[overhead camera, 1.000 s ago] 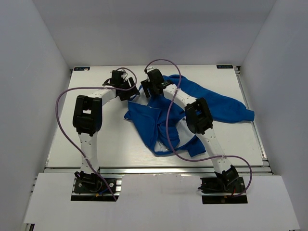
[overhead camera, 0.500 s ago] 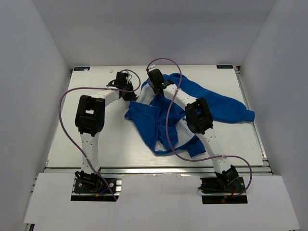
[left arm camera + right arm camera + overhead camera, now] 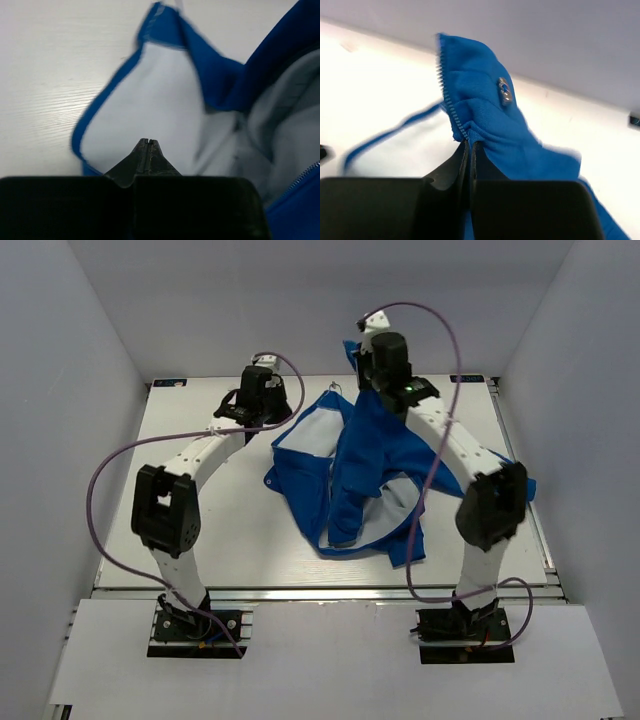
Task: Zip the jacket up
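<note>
Gripping jacket point(image 3: 485, 115) by zipper edge point(image 3: 447, 102) in right jaws.
Clenched too at left jaws, pale lining point(image 3: 150, 100) just beyond; not pinching cloth.

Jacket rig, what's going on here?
Two arms are setting up a blue jacket for zipping. The right fingers are shut on a front edge beside the zipper teeth, holding it up above the table. The left fingers are shut and clear of the other front panel, with its pale lining showing. The jacket is wide open and nothing is zipped yet.
</note>
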You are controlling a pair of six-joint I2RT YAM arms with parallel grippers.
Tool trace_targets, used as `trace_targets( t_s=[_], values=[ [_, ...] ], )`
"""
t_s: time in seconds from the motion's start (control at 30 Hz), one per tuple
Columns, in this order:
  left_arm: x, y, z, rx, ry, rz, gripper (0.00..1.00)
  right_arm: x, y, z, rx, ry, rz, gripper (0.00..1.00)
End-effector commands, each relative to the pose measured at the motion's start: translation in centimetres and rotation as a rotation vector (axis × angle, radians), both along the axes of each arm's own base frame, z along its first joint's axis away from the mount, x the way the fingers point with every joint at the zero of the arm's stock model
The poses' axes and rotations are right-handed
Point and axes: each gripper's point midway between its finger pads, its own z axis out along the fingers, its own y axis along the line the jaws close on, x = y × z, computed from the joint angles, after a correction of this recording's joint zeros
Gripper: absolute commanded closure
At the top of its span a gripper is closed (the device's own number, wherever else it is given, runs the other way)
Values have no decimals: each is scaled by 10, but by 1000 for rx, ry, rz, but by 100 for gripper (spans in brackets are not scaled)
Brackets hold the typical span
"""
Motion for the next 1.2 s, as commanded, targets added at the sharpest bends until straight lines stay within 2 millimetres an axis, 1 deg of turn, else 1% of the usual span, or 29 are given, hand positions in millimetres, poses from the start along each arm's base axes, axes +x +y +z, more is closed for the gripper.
trace_targets(
  t_s=[0.0, 0.07, 0.1, 0.13, 0.17, 0.2, 0.23, 0.27, 0.3, 0.33, 0.37, 0.4, 0.43, 0.5, 0.53, 0.57, 0.6, 0.63, 0.67, 0.8, 0.87, 0.9, 0.97, 1.0, 1.03, 1.07, 1.1, 1.13, 1.17],
  values=[
    [-20, -8, 61, -20, -119, -38, 100, -42, -5, 89, 87, -185, 65, 100],
    [-31, -11, 70, -50, -127, -64, 100, -60, -19, 97, 86, -197, 49, 100],
    [-33, -11, 68, -62, -121, -55, 90, -79, -30, 96, 84, -192, 44, 100],
    [-35, -9, 62, -56, -107, -52, 70, -88, -36, 89, 91, -169, 28, 100],
    [-35, -9, 60, -50, -101, -51, 42, -97, -44, 84, 90, -159, 13, 100],
    [-34, -8, 48, -20, -73, -59, 36, -114, -54, 69, 83, -133, 7, 100],
    [-29, -10, 52, -9, -83, -69, 27, -121, -58, 60, 105, -114, -12, 100],
    [-24, -11, 51, 11, -86, -80, 13, -132, -66, 63, 116, -125, -25, 100],
    [-16, -12, 30, 73, -70, -120, 8, -136, -70, 55, 113, -111, -32, 100],
    [-4, -16, 39, 90, -102, -135, 5, -141, -73, 38, 98, -80, -37, 100],
    [5, -19, 34, 116, -107, -160, 4, -144, -77, 34, 98, -70, -52, 100],
    [17, -21, 2, 189, -70, -203, 2, -146, -78, 34, 96, -67, -53, 100],
    [34, -28, 16, 199, -115, -217, 2, -146, -80, 31, 93, -61, -58, 100],
    [53, -34, 3, 250, -120, -259, 2, -145, -79, 27, 87, -43, -54, 100],
    [63, -40, -30, 265, -77, -281, 2, -145, -78, 25, 84, -33, -49, 100],
    [80, -47, -14, 260, -129, -287, 2, -144, -76, 20, 79, -12, -38, 100],
    [88, -48, -19, 284, -141, -299, 2, -144, -75, 18, 76, -4, -36, 100],
    [96, -50, -49, 299, -102, -298, 2, -144, -76, 17, 75, 0, -36, 100],
    [108, -52, -36, 292, -140, -284, 2, -143, -76, 12, 69, 10, -36, 100],
    [124, -47, -66, 322, -120, -225, 2, -141, -83, 11, 63, 9, -51, 100],
    [126, -48, -74, 319, -128, -222, 2, -142, -83, 9, 62, 13, -43, 100],
    [124, -47, -88, 322, -112, -226, 2, -142, -84, 7, 59, 17, -44, 100],
    [124, -49, -95, 318, -103, -238, 2, -141, -86, 6, 57, 19, -51, 100],
    [123, -51, -100, 313, -99, -247, 4, -140, -88, 4, 55, 22, -57, 100],
    [122, -57, -108, 296, -93, -275, 12, -139, -89, 4, 58, 23, -58, 100],
    [120, -63, -109, 260, -86, -279, 17, -137, -93, 3, 60, 25, -71, 100],
    [121, -63, -111, 252, -84, -276, 25, -136, -95, 3, 66, 26, -78, 100],
    [123, -64, -113, 242, -86, -272, 44, -135, -96, 2, 68, 32, -81, 100],
    [123, -66, -114, 233, -87, -277, 54, -133, -100, 1, 67, 33, -91, 100]
  ],
)
